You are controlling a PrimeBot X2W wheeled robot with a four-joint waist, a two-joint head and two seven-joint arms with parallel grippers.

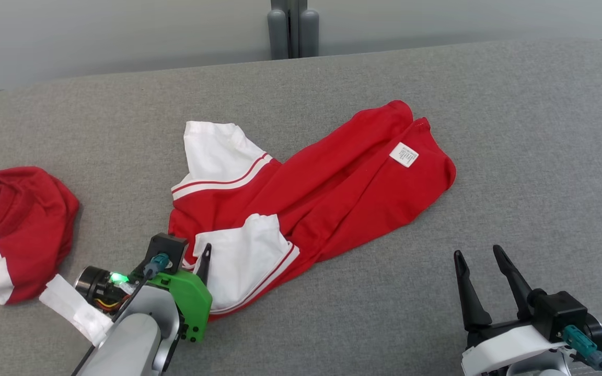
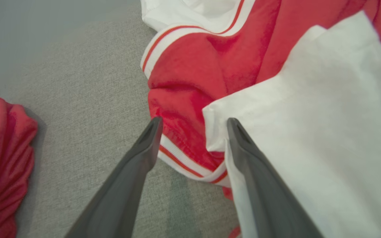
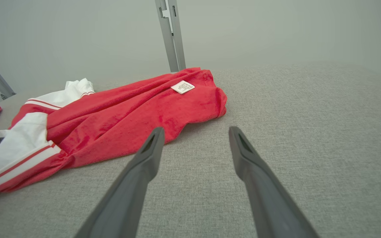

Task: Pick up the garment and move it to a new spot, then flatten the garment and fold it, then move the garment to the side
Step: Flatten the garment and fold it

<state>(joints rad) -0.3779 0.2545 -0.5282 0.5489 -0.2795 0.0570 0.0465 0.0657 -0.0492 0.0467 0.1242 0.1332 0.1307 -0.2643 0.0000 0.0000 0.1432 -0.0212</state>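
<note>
A red garment (image 1: 332,177) with white sleeves and striped trim lies crumpled and slantwise in the middle of the grey padded table (image 1: 531,156). A white label (image 1: 404,154) shows at its far right end. My left gripper (image 1: 192,259) is at the garment's near left corner, open. In the left wrist view, the left gripper (image 2: 193,122) straddles the striped edge of the garment (image 2: 190,72), one finger over a white sleeve (image 2: 326,132). My right gripper (image 1: 477,251) stands open at the near right, apart from the cloth. The right wrist view has the right gripper (image 3: 196,129) over bare table short of the garment (image 3: 127,112).
A second red and white garment (image 1: 13,219) lies bunched at the table's left edge, also seen as a red heap (image 2: 2,165). A grey post (image 1: 293,26) stands behind the far edge. Bare grey table stretches to the right and front.
</note>
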